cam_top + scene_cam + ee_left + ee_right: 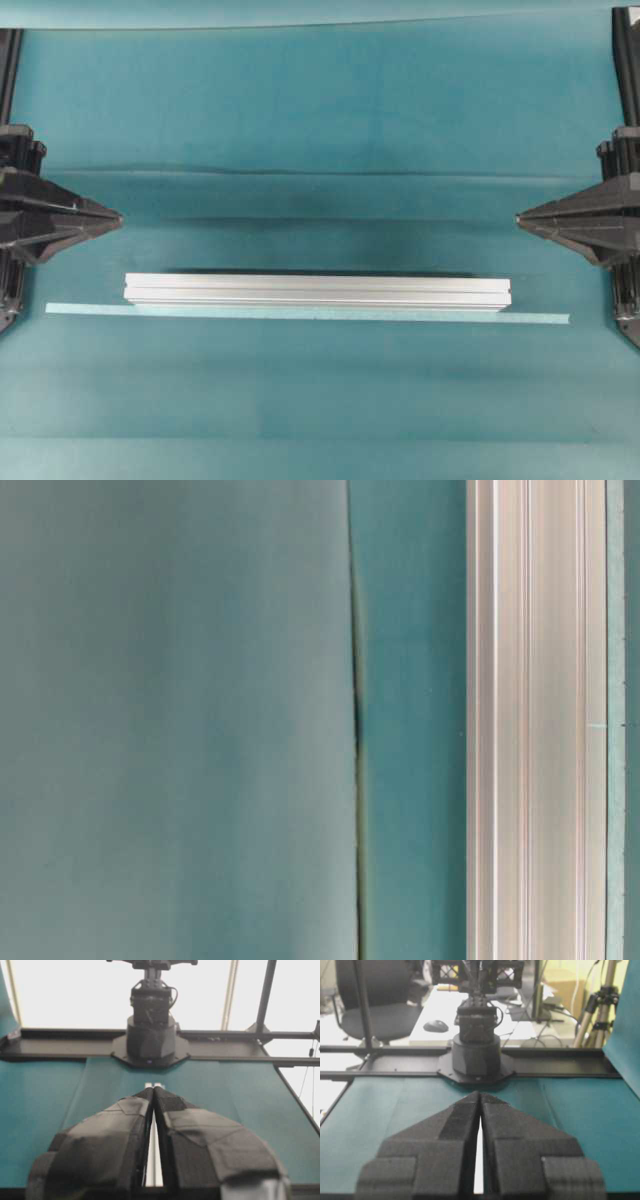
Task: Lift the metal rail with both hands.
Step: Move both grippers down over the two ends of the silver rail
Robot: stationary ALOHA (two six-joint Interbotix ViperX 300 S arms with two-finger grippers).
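- The left gripper [118, 216] sits at the left edge of the overhead view, its tapered black fingers pointing level toward the middle of the table, tips pressed together and holding nothing.
- The right gripper [520, 217] mirrors it at the right edge, pointing inward toward the left one, its fingers likewise closed on nothing.
- In the left wrist view the two padded fingers [115, 1135] meet at their tips with only a thin slit between them further back; the base of the opposite arm [150, 1042] stands straight ahead across the table.
- The right wrist view shows the same pose: fingers [520, 1145] joined at the point, facing the other arm's base [476, 1057].
- Both grippers hang above the teal cloth [320, 100] and are well apart from the metal rail [318, 290].
- The metal rail lies flat on the cloth, nearer the bottom of the overhead view than the grippers, roughly centred between them.
- Its long axis runs left to right in that view, parallel to the line between the two grippers, one end toward each arm.
- Lengthwise grooves show along its silver face in the table-level view, where it runs top to bottom.
- A thin pale tape strip [300, 313] lies along the rail's near edge, just beside or touching it, and extends past both rail ends.
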